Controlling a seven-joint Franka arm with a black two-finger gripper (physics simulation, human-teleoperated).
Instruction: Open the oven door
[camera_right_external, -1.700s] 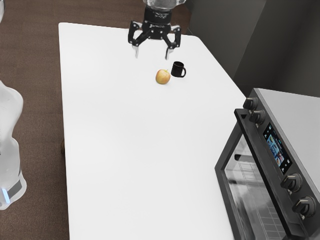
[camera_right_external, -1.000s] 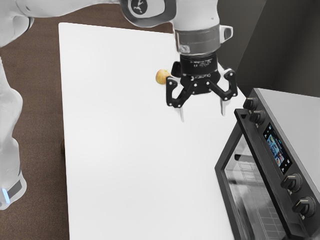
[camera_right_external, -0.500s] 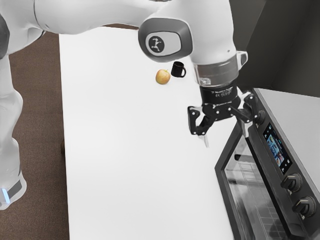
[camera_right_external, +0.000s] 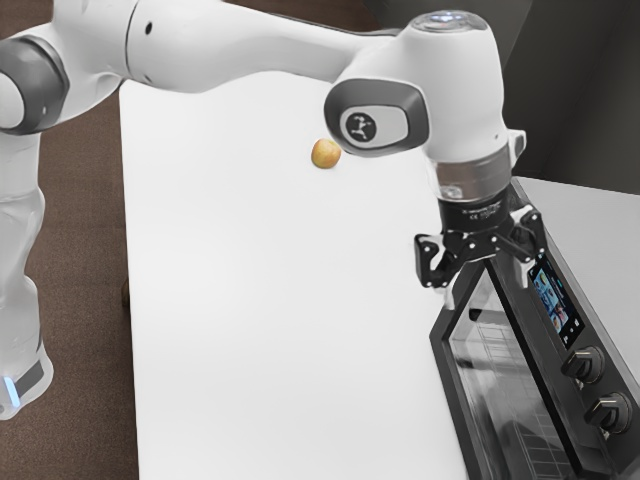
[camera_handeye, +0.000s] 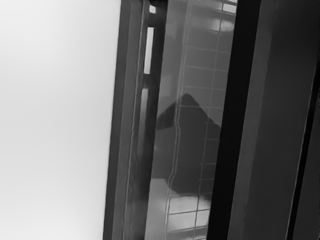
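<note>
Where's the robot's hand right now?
In the exterior view, the hand is toward the right, open at the upper end of the oven door, just beside the control panel's screen.

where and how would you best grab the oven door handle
Probably mid-length on the handle, coming from above on the table side, fingers closing across it rather than along it. It is a long, straight, narrow bar running along the top of the door, and the door faces the table. I can't tell how much room there is behind the bar.
</note>
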